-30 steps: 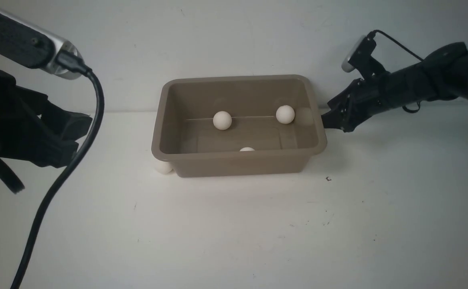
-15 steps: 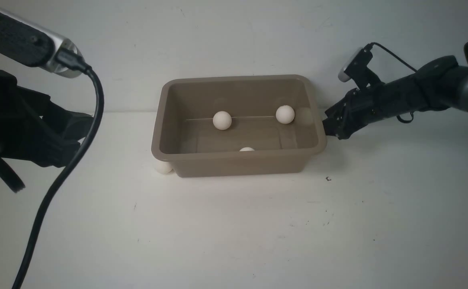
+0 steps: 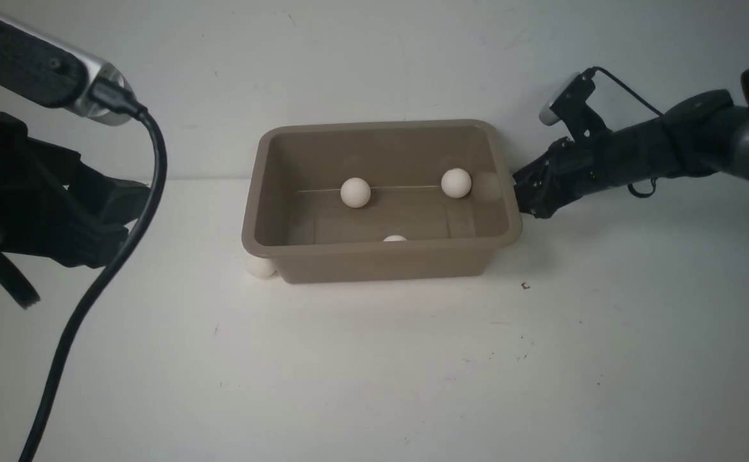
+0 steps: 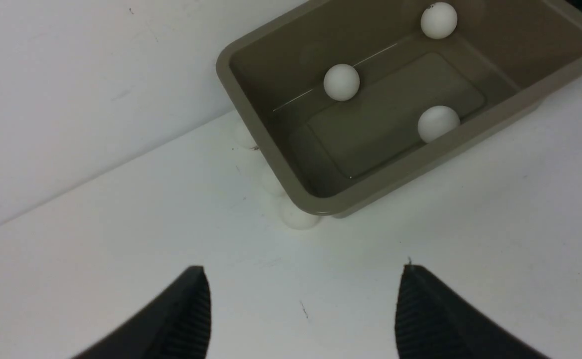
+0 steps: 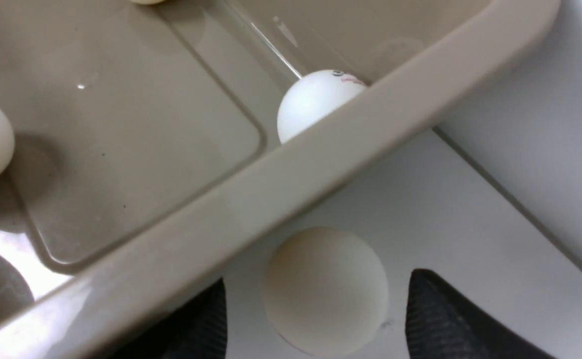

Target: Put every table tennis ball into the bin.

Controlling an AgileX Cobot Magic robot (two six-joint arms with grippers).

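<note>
Now the right claw [image 5: 315, 319] has dropped beside the taupe-brown rectangular plastic bin [image 5: 320, 149], spread open around a small matte white ball [image 5: 324, 289] on the pale surface [image 5: 445, 209], not yet clenched; pickup looks next.

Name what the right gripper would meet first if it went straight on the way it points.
Probably the table tennis ball lying just outside the bin, between the open fingers of the right gripper; depth is unclear.

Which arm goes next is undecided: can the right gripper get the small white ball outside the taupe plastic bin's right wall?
Probably yes: the white ball sits between the open right gripper's fingers, though the bin rim crowds one finger.
</note>
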